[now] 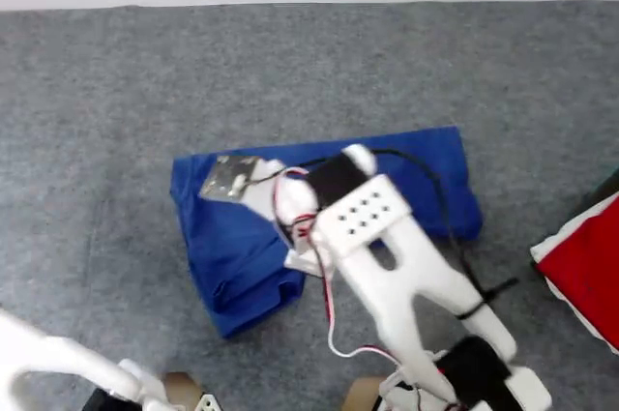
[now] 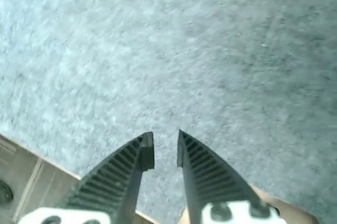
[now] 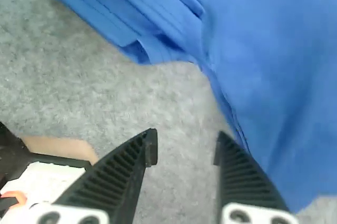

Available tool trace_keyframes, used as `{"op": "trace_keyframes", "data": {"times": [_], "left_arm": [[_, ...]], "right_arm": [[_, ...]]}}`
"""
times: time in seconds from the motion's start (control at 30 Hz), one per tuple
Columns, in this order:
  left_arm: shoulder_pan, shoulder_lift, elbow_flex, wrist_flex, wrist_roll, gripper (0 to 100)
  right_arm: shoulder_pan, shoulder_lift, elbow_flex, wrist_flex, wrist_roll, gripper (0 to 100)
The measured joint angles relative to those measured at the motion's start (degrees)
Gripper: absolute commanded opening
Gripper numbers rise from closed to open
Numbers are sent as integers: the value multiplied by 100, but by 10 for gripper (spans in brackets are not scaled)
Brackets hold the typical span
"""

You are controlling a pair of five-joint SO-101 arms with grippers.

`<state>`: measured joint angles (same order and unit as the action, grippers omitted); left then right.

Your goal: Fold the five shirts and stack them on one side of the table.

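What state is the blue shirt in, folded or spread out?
Partly folded: the blue shirt is an uneven L shape, and the right wrist view shows stacked layers along its edge.

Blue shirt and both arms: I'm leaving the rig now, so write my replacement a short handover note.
Left gripper: fingers slightly apart, empty, over bare grey table cover.
Right gripper: open, empty, at the edge of the blue shirt.
Blue shirt: mid-table, partly folded, one end bunched.
Red shirt: looks folded, at the table's side.
Left to do: finish the blue fold, stack it with the red.
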<state>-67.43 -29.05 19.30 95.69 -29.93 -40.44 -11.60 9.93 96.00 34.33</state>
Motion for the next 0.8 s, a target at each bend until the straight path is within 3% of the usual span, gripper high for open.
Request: {"op": "trace_keyframes", "data": {"times": [0.2,0.8], "left_arm": [[-273,0,0,0,-88,87],[-105,0,0,-167,-97,87]], "right_arm": [[-246,545,0,-492,18,217],[-545,2207,0,-2242,9,203]]}}
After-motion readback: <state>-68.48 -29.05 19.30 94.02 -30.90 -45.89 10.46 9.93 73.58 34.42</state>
